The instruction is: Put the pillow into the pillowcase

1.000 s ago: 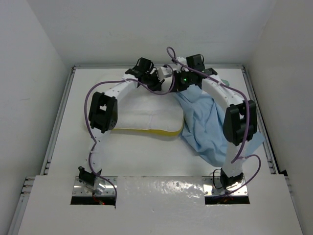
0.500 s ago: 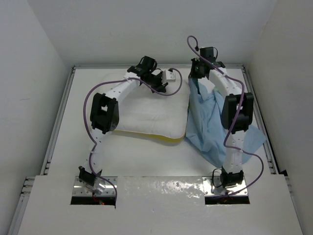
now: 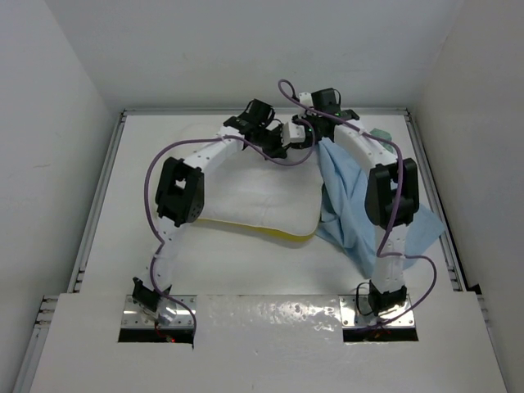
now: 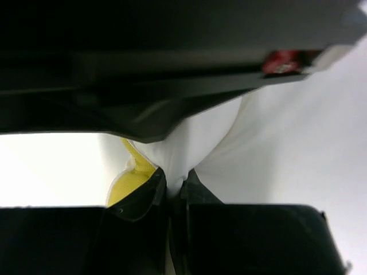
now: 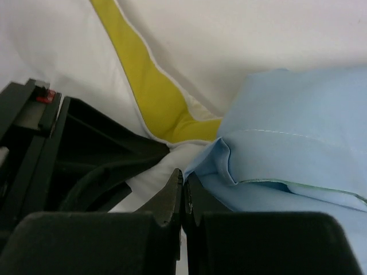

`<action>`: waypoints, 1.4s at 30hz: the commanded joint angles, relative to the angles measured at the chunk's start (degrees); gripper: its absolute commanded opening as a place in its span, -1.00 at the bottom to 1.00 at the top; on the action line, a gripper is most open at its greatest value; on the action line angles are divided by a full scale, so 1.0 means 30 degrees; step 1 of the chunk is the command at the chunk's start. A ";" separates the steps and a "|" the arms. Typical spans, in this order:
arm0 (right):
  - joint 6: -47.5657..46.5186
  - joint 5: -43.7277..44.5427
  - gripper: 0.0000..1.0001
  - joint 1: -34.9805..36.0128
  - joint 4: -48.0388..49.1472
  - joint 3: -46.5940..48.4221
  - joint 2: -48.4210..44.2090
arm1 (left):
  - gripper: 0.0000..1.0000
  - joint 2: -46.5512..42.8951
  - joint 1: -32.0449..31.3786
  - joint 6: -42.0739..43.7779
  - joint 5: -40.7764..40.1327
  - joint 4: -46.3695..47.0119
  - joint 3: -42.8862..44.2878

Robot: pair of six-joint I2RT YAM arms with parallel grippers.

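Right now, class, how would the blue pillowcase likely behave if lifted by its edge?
Probably floppy: the pillowcase hangs in creased folds from the right gripper. Likely light, since one small pinch at its hem seems to hold it. It might bunch against the pillow rather than slide flat.

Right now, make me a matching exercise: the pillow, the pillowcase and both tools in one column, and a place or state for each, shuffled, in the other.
1. plump white quilted pillow with yellow piping
2. thin light blue fabric pillowcase
3. left tool
4. right tool

A. shut on blue cloth
B. lying flat, centre-left in the top view
C. shut on white cloth
D. bunched in folds on the right side

Pairs: 1-B, 2-D, 3-C, 4-A.
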 commanded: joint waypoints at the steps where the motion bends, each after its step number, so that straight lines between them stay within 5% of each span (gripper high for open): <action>1: -0.1634 -0.3160 -1.00 0.0364 -0.3672 -0.0726 -0.2656 | -1.00 -0.0653 0.0664 -0.2889 -0.2212 0.3693 0.0224; 10: 0.1583 -0.4775 -1.00 0.0216 -0.0953 -0.3015 -0.4623 | -1.00 -0.0331 0.0870 -0.7375 -0.3943 0.6976 -0.0332; 15: 0.3811 0.0920 -1.00 0.0158 0.2440 -0.5469 -0.7660 | -1.00 -0.0038 0.1016 -0.8254 -0.5234 0.7097 -0.0333; 22: 0.7847 0.3339 -1.00 0.0158 0.4112 -0.6849 -0.8224 | -1.00 0.0226 0.1016 -0.9661 -0.5379 0.7184 -0.0157; 30: 0.7771 0.8348 -1.00 0.0129 0.1689 -0.7411 -0.9488 | -1.00 0.0665 0.1221 -0.9954 -0.6845 0.6570 -0.0245; 37: 0.7389 0.4399 -0.99 0.0275 0.4261 -0.8258 -0.8815 | -1.00 0.0695 0.1221 -0.9457 -0.4476 0.6481 -0.0245; 42: 0.7448 0.2582 -0.92 0.0246 0.4851 -0.5745 -0.5981 | -1.00 0.0753 0.1192 -0.9369 -0.3504 0.6978 -0.0273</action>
